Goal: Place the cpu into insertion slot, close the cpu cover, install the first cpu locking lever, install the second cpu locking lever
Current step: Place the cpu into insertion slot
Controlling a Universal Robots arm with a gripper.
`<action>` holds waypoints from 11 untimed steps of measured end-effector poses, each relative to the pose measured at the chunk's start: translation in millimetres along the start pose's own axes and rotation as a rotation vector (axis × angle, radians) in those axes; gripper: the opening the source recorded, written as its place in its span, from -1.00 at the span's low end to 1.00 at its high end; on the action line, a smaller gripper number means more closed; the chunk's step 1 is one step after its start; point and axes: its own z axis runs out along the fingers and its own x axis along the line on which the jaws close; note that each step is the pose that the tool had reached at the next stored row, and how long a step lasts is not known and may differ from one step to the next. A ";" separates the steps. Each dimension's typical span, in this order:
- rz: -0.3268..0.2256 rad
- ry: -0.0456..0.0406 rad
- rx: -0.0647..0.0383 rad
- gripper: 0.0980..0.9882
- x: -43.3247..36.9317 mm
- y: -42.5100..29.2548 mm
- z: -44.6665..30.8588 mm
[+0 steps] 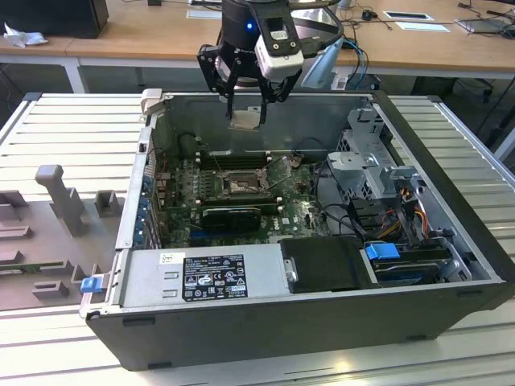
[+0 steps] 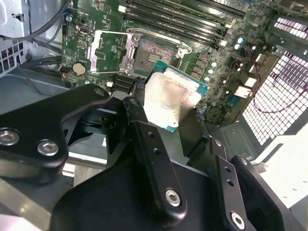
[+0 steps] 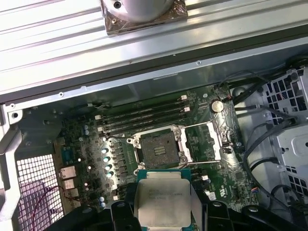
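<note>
My gripper (image 1: 245, 111) hangs above the open computer case, shut on the cpu (image 1: 245, 119). The cpu is a flat square chip with a pale silver top, and it also shows in both wrist views (image 2: 171, 98) (image 3: 163, 202) between the black fingers (image 2: 144, 130). Well below it on the green board lies the insertion slot (image 1: 241, 186) (image 2: 151, 54) (image 3: 156, 149), its brownish contact centre bare. The cpu cover (image 3: 204, 139) (image 2: 113, 50) is swung open beside the slot, towards the exterior view's right. A thin wire locking lever (image 2: 180, 47) runs along one side of the slot.
Long black memory slots (image 3: 144, 118) lie behind the socket, and a black block (image 1: 232, 213) lies in front of it. The case holds a power supply (image 1: 213, 277), a drive cage (image 1: 370, 165) and loose cables (image 1: 402, 213). A grey fixture tray (image 1: 48, 233) sits outside on the exterior view's left.
</note>
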 end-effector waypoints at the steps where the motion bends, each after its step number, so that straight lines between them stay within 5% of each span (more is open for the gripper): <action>1: 0.004 -0.0004 0.000 -0.04 0.0 0.0 0.1; 11: 0.060 -0.0054 -0.001 -0.04 0.0 -0.1 0.7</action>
